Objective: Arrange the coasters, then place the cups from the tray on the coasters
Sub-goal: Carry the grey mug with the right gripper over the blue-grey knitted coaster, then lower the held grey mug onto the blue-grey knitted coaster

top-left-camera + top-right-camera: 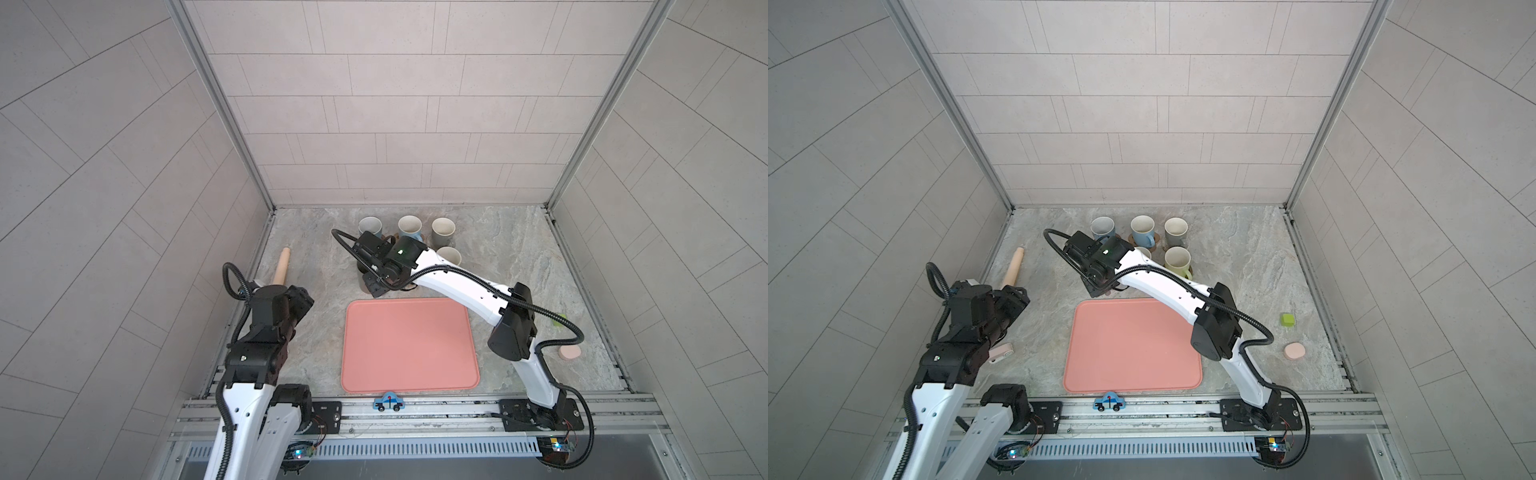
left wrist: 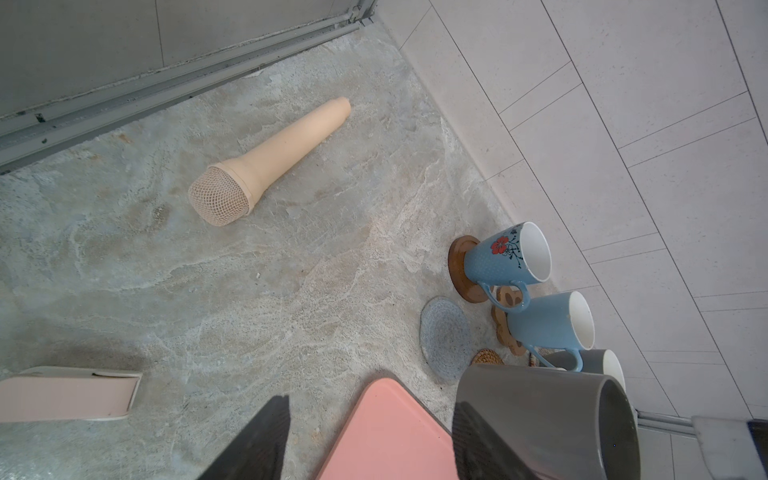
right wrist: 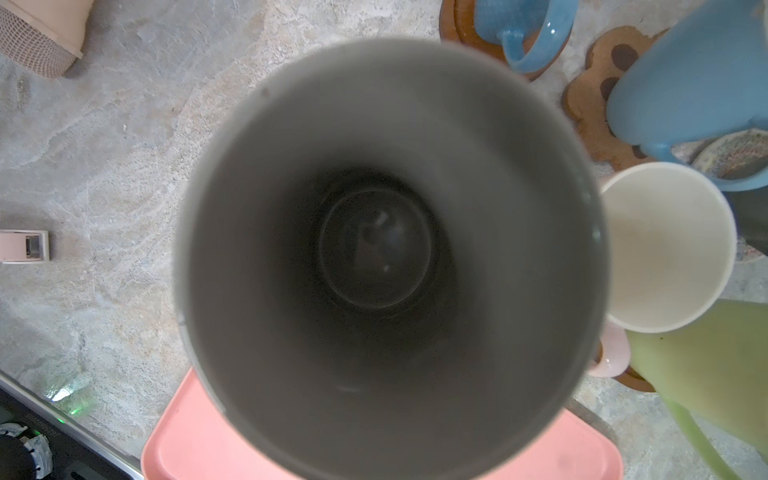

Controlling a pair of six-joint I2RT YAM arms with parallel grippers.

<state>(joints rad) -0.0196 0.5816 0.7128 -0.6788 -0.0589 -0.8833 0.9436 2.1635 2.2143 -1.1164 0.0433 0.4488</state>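
While the right jaws are clamped on the dark grey mug (image 3: 390, 249), their grip point is hidden. The mug hangs under that wrist, just past the 11 o'clock corner of the tray (image 1: 409, 345), beside the grey-blue coaster (image 2: 444, 338). The other mugs (image 1: 1144, 232) stand toward 12 o'clock. The left jaws gape wide and empty at 9 o'clock on the table (image 1: 519, 249).

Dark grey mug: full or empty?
Empty. The right wrist view looks straight down into the dark grey mug: bare grey walls and a bare round bottom, nothing inside.
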